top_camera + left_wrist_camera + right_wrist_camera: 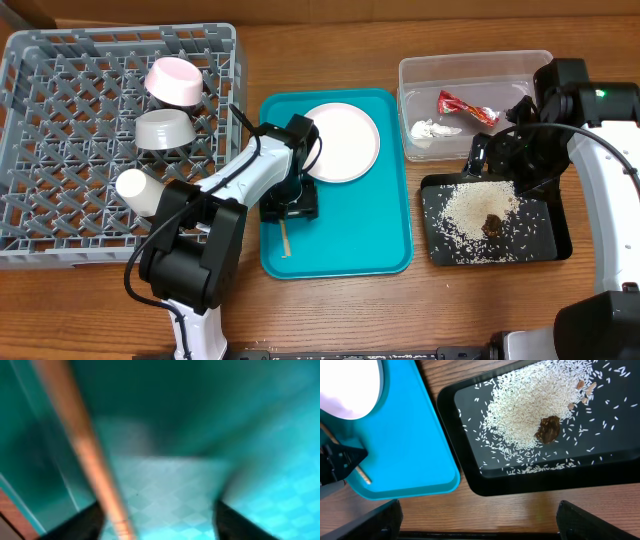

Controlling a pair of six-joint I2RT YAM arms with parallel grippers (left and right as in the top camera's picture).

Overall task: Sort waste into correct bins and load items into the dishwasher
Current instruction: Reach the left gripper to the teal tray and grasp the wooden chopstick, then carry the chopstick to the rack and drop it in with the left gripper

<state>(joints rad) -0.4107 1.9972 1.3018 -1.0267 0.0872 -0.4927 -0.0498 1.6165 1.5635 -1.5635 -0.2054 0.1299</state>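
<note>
While the left gripper (290, 207) hangs low over the teal tray (375, 240), its dark fingers (82, 522) stand apart in the blurred left wrist view. A thin wooden stick (82, 450) runs just inside one of them, though that view is too soft to tell whether it is touched. Seen from overhead, the stick lies on the near-left part of the tray and pokes out below the gripper. The round white plate (342, 142) sits on the far part of the same tray, just beside the left arm's wrist.

On the left side of the table is the grey dish rack (60, 60). It holds the pinkish-white bowl (175, 80) at the far side, the grey bowl (165, 130) just in front of it, and the white cup (135, 190) nearer again, close to the left arm.

At the far right, the clear tub (520, 70) contains the red-and-silver wrapper (465, 107) and the white tissue (432, 130), lying close together. Just in front of the tub is the black tray (545, 240). It carries a heap of rice grains (478, 205), with stray grains scattered around it and the brown lump (493, 226) on the heap's near edge.

The right gripper (480, 527) hovers above the far edge of the black tray, between it and the tub. In the right wrist view its two fingers (370, 525) are spread wide apart above the table edge
</note>
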